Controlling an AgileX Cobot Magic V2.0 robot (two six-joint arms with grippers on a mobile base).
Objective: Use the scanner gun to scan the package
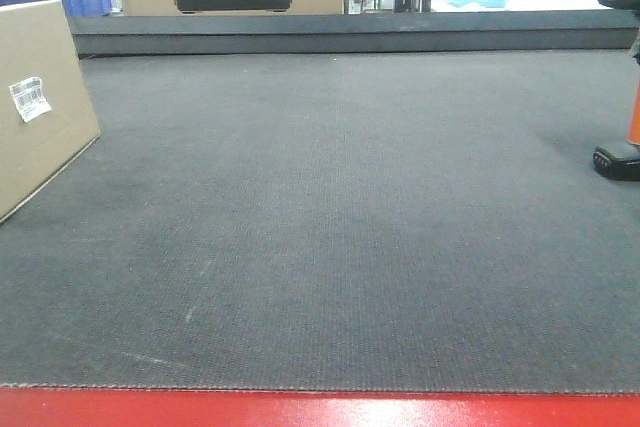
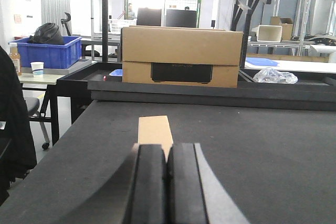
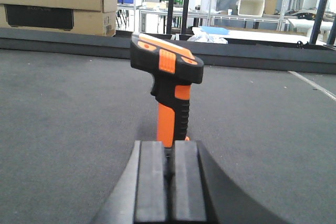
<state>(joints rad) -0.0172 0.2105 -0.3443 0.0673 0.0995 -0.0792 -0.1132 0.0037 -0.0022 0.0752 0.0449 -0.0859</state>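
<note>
We see both of our arms drawn back from the work, each wrist camera looking out over its own closed fingers: the left gripper (image 2: 168, 182) has its pads pressed together on nothing, and the right gripper (image 3: 169, 182) is likewise pinched shut and empty. The cardboard package (image 1: 40, 97) lies at the far left of the dark mat (image 1: 330, 217), its white barcode label (image 1: 30, 99) facing up toward the front camera; from the left wrist only a narrow tan strip of it (image 2: 155, 129) shows just beyond the fingers. The orange-and-black scanner gun (image 3: 169, 85) stands upright on its base at the far right of the mat, well apart from the package, directly ahead of the right gripper and close to it. In the front view only parts of its head, handle and foot (image 1: 625, 147) reach into the frame. We judge that this layout would fit either a scanner waiting to be picked up or one set back down after a scan; the pictures do not settle which. Any grasp of the handle would need the right jaws opened wide enough to straddle it.
</note>
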